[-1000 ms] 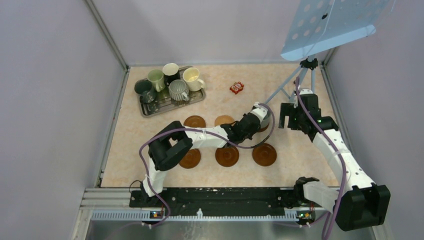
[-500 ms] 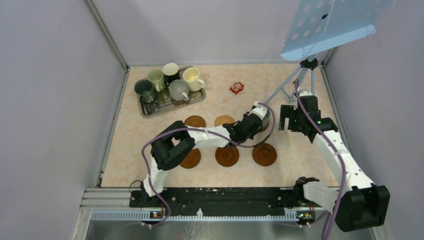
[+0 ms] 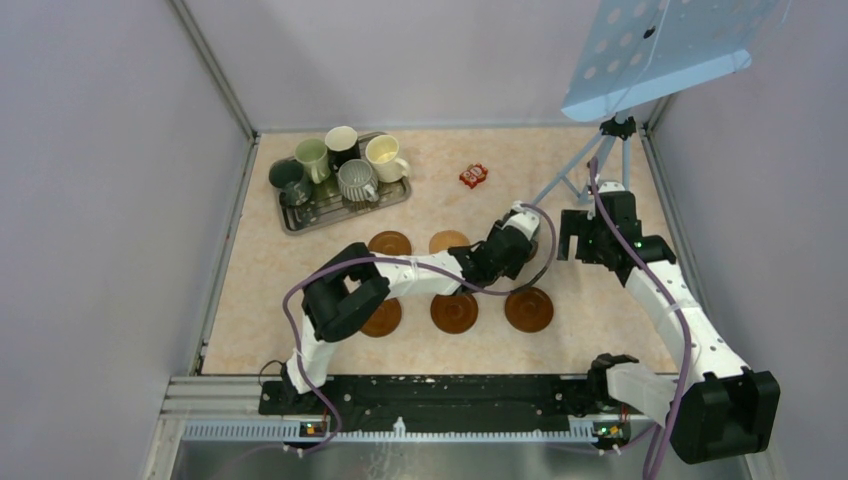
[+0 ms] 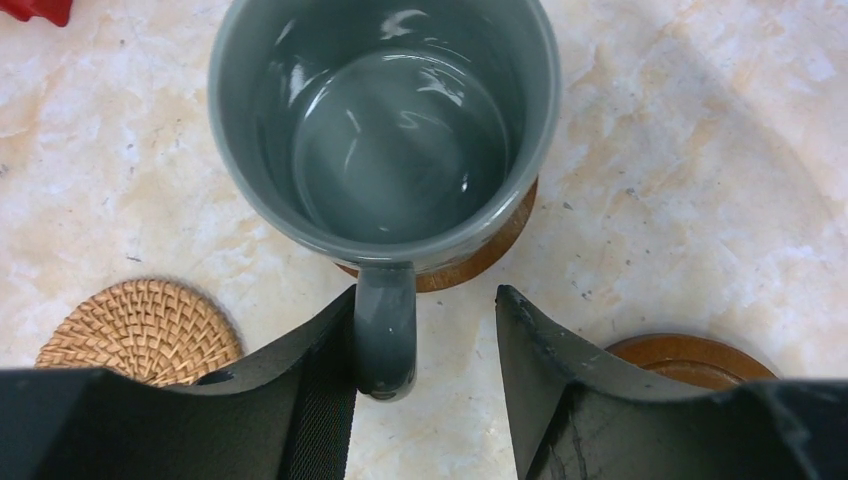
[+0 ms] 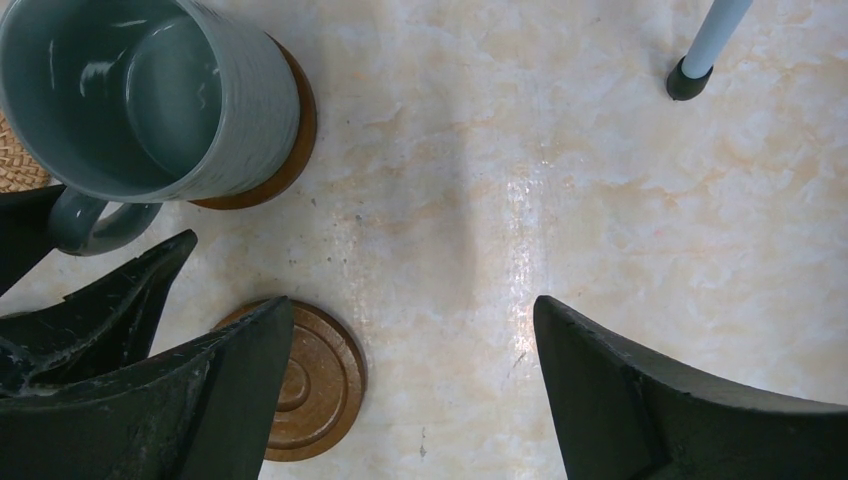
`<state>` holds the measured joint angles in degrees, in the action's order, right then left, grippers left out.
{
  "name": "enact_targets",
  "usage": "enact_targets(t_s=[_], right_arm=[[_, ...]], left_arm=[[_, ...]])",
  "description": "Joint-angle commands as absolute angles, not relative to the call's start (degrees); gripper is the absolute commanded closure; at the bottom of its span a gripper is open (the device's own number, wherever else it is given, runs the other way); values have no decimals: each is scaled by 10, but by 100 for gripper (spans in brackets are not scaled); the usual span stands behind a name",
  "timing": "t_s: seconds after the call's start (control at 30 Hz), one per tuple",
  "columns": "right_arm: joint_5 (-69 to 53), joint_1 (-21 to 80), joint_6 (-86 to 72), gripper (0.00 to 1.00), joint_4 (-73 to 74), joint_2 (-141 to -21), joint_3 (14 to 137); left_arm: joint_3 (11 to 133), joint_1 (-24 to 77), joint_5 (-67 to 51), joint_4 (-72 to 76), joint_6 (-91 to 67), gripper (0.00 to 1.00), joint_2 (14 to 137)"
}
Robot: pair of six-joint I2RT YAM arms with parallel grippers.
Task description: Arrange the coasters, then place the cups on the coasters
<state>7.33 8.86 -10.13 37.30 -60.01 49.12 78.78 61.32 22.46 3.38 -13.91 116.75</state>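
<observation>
- Six coasters lie on the surface; one carries a grey-blue cup.
- Five cups stand in the tray.
- The left fingers sit part-open astride its handle; the right fingers are wide apart and empty.

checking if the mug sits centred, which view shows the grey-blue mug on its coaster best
The left wrist view: it looks straight down into the grey-blue mug, its coaster peeking out beneath. The right wrist view crops the mug at a corner; the top view hides most of it behind the left arm.
</observation>
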Motion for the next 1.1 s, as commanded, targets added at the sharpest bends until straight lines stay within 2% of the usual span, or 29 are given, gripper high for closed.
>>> enact_targets(t_s=[0.0,0.27,0.37,0.53,0.63,0.67,0.83,1.07], right_arm=[[77,85,-101,11,352,-584,495],[77,84,-101,11,354,-580,493],[75,84,-101,11,352,-580,493],[71,84,-95,10,350,-580,500],[65,84,-91,10,348,-583,503],[64,84,-91,10,349,-584,505],[57,84,-85,10,346,-591,511],[45,84,-68,8,339,-609,518]], left_arm=[[791,621,200,54,-153,44,1136],[789,623,186,52,-162,44,1135],[792,622,218,44,-163,42,1135],[766,613,244,30,-136,23,1084],[736,605,229,21,-113,3,1026],[728,600,218,10,-108,1,1005],[701,547,123,-52,-101,1,907],[732,387,-29,-143,-100,1,843]])
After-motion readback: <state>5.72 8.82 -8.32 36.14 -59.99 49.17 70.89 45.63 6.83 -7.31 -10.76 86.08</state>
